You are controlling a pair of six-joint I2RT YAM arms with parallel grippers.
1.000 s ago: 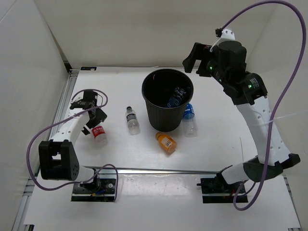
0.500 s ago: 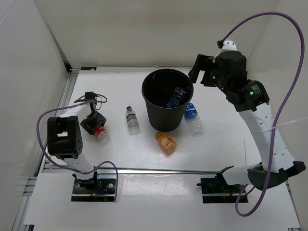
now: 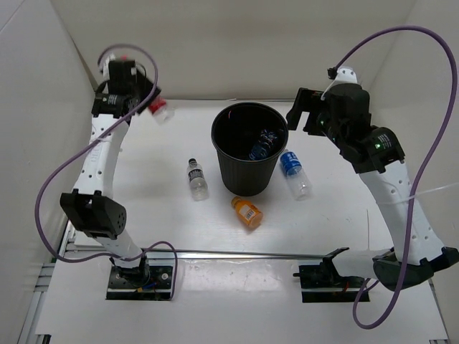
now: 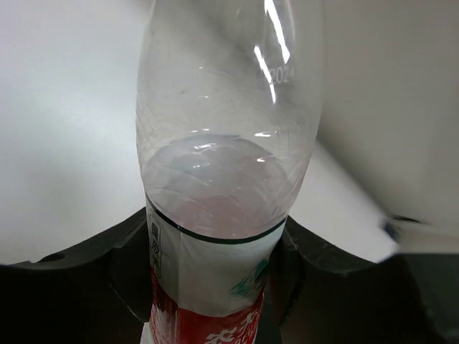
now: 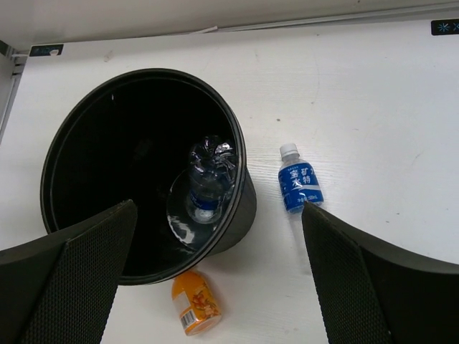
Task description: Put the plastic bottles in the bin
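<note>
Five bottles are in view, and one bin [image 3: 249, 154]. The bin stands upright in the middle of the table [image 3: 337, 236], its mouth open to the top.

One bottle lies inside the bin: a clear one with a blue label [image 5: 208, 188], resting against the inner wall on the right side.

One bottle is in the air. The left gripper [image 3: 149, 107] is raised high at the far left corner, its fingers [image 4: 107, 269] closed around the red-labelled bottle [image 4: 226, 179]. In the left wrist view the clear body sticks out past the fingers, with the red and white label down between them.

Three bottles lie on the table:
- The second blue-labelled bottle [image 3: 294, 172] lies on its side just right of the bin. In the right wrist view its white cap points to the far edge.
- The dark-labelled bottle [image 3: 196, 178] lies left of the bin, apart from it, black cap toward the far side.
- The stubby orange bottle [image 3: 247, 212] lies on the near side of the bin, close to its base.

The right gripper [image 3: 301, 113] hangs above the table just right of the bin's rim. It is spread wide and holds nothing: its two fingers [image 5: 79, 272] sit at the lower corners of its own view, with the bin, the blue bottle and the orange one seen between them.
</note>
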